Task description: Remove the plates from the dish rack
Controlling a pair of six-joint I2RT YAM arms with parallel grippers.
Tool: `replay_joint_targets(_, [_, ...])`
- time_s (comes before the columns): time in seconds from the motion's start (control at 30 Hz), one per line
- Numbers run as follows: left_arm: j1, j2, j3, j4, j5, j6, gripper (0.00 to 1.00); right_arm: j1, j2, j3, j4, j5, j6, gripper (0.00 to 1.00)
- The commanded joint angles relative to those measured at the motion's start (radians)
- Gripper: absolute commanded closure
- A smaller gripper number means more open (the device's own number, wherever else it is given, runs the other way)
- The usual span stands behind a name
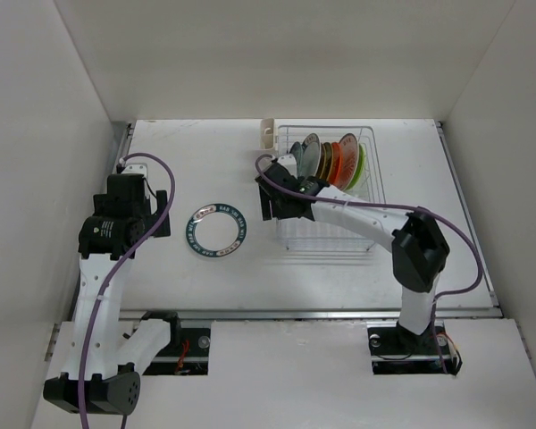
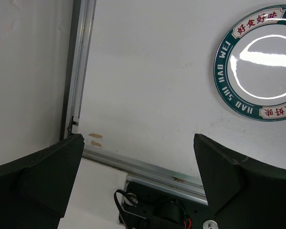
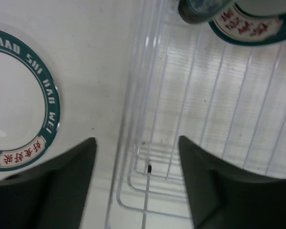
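Note:
The dish rack (image 1: 339,223) of thin white wire stands at the back right of the table. Several plates (image 1: 332,161) stand on edge in its far half: teal-rimmed, orange, sunburst white, lime green. Another teal-rimmed plate (image 1: 216,231) lies flat on the table left of the rack. My right gripper (image 1: 270,198) hovers over the rack's left edge, open and holding nothing. In the right wrist view it (image 3: 138,181) straddles the rack's wire corner (image 3: 148,167), with a racked plate (image 3: 248,24) ahead. My left gripper (image 1: 161,214) is open left of the flat plate (image 2: 257,62).
A small white cup holder (image 1: 268,136) is fixed to the rack's far left corner. White walls close in the table on three sides. A metal rail (image 2: 148,169) runs along the near edge, and another along the left side (image 2: 76,67).

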Motion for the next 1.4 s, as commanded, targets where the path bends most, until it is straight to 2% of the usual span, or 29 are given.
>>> replay_joint_targets(0.0, [0.003, -0.016, -0.006, 0.012, -0.002, 0.008, 0.0, -0.008, -0.102, 0.019, -0.078, 0.063, -0.047, 0.16])
replay_joint_targets(0.03, [0.003, -0.016, -0.006, 0.012, -0.002, 0.008, 0.0, -0.008, -0.149, 0.043, -0.088, 0.083, -0.047, 0.09])
replay_joint_targets(0.2, [0.003, -0.016, -0.006, 0.012, -0.002, 0.008, 0.0, -0.069, -0.304, 0.115, -0.087, 0.182, -0.069, 0.07])
replay_joint_targets(0.27, [0.003, -0.016, -0.006, 0.012, -0.002, 0.008, 0.0, -0.171, -0.361, 0.125, -0.056, 0.127, -0.08, 0.07])
replay_joint_targets(0.33, [0.003, -0.016, -0.006, 0.012, -0.002, 0.008, 0.0, -0.309, -0.371, 0.114, -0.047, 0.061, -0.08, 0.07])
replay_joint_targets(0.4, [0.003, -0.016, -0.006, 0.012, -0.002, 0.008, 0.0, -0.395, -0.362, 0.114, -0.047, -0.033, -0.08, 0.07])
replay_joint_targets(0.53, [0.003, -0.016, -0.006, 0.012, 0.007, 0.026, 0.0, -0.561, -0.299, 0.132, -0.026, -0.157, -0.08, 0.12])
replay_joint_targets(0.57, [0.003, -0.016, -0.006, 0.012, 0.007, 0.026, 0.0, -0.589, -0.286, 0.132, -0.025, -0.179, -0.08, 0.2])
replay_joint_targets(0.63, [0.003, -0.016, -0.006, 0.021, 0.007, 0.026, 0.0, -0.658, -0.25, 0.132, 0.014, -0.232, -0.08, 0.27])
replay_joint_targets(0.67, [0.003, -0.016, -0.006, 0.021, 0.007, 0.035, 0.0, -0.673, -0.234, 0.132, 0.024, -0.249, -0.08, 0.35])
replay_joint_targets(0.77, [0.003, -0.016, -0.006, 0.021, 0.018, 0.035, 0.0, -0.693, -0.184, 0.132, 0.054, -0.308, -0.115, 0.43])
replay_joint_targets(0.97, [0.003, -0.016, -0.017, 0.021, 0.037, 0.044, 0.0, -0.704, -0.113, 0.123, 0.065, -0.286, -0.116, 0.44])
replay_joint_targets(1.17, [0.003, -0.016, -0.026, 0.021, 0.046, 0.044, 0.0, -0.704, -0.058, 0.112, 0.083, -0.24, -0.116, 0.51])
replay_joint_targets(1.33, [0.003, -0.016, -0.026, 0.012, 0.046, 0.044, 0.0, -0.704, -0.093, 0.065, 0.14, -0.259, -0.107, 0.51])
replay_joint_targets(1.37, [0.003, -0.016, -0.026, 0.012, 0.046, 0.044, 0.0, -0.704, -0.104, 0.065, 0.14, -0.259, -0.107, 0.44])
